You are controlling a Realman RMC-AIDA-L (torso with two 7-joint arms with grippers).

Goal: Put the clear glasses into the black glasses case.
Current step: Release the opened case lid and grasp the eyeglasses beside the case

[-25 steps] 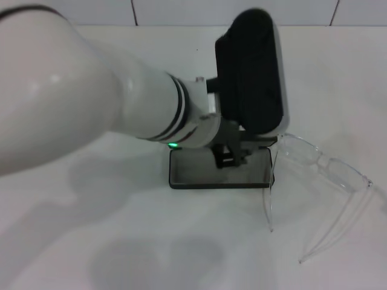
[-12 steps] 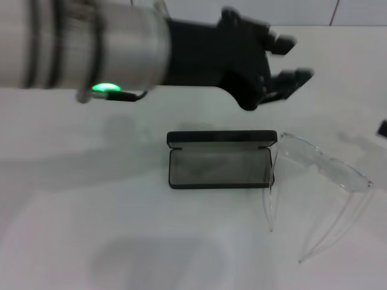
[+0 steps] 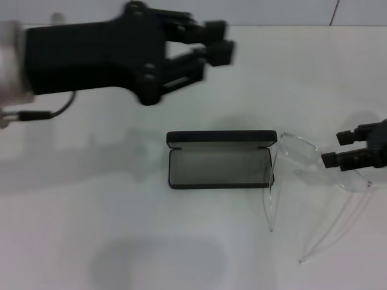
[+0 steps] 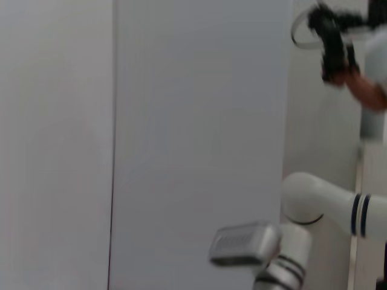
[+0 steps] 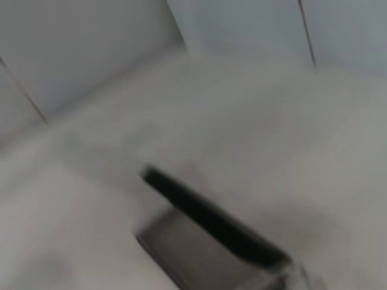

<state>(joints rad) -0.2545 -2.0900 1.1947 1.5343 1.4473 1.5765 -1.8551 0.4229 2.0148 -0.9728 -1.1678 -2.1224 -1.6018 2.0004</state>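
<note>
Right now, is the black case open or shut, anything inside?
Open and empty. The black glasses case has its lid standing up at the back, with bare grey lining showing. The clear glasses lie outside, by its right end.

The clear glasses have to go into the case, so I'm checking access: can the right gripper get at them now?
Probably yes: the right gripper, open, is at the clear glasses, nothing between them.

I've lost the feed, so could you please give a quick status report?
Left hand mostly closed, high behind case. Right hand open beside clear glasses. Black glasses case open, empty. Nothing blocking.
</note>
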